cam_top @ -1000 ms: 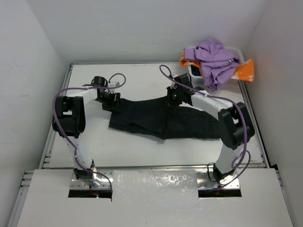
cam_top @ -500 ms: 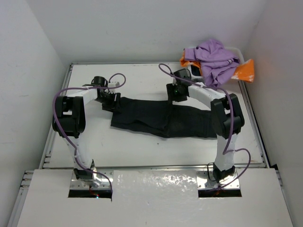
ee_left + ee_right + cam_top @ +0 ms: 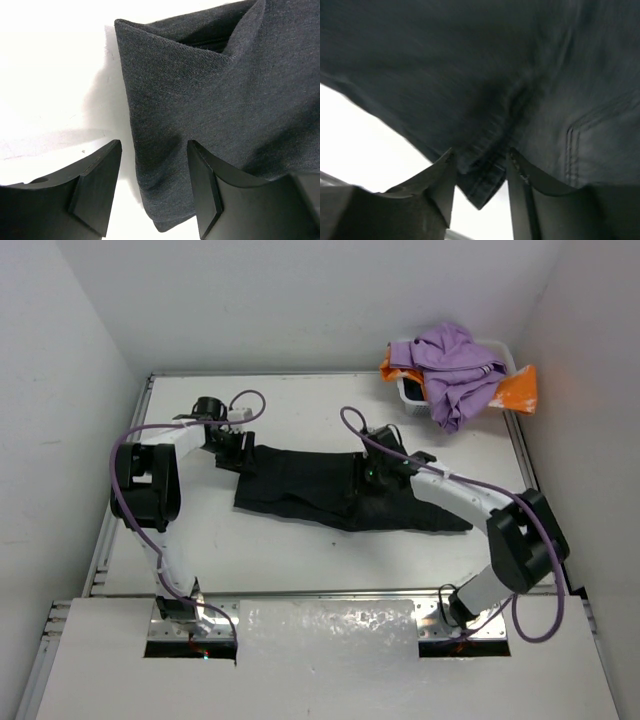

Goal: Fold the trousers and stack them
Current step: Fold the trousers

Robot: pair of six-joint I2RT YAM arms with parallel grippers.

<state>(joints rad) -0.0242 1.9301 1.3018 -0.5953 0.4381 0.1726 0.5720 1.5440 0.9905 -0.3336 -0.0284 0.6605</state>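
The black trousers (image 3: 300, 485) lie stretched left to right across the middle of the white table. My left gripper (image 3: 232, 450) is at their left end. In the left wrist view it (image 3: 154, 145) is open, and a folded corner of the trousers (image 3: 200, 90) lies between its fingers without being pinched. My right gripper (image 3: 378, 472) sits over the middle of the trousers. In the right wrist view it (image 3: 481, 152) is part open over a bunched fold of the trousers (image 3: 470, 60), with a stitched hem corner poking out between the fingers.
A white basket (image 3: 410, 390) stands at the back right corner, with a purple garment (image 3: 450, 360) heaped on it and an orange cloth (image 3: 515, 390) hanging over its right side. Raised rails edge the table (image 3: 300, 550), with walls close by on both sides.
My right gripper swung nearer from the far edge of the trousers and onto their middle, its arm stretching out to the right. The left gripper barely moved.
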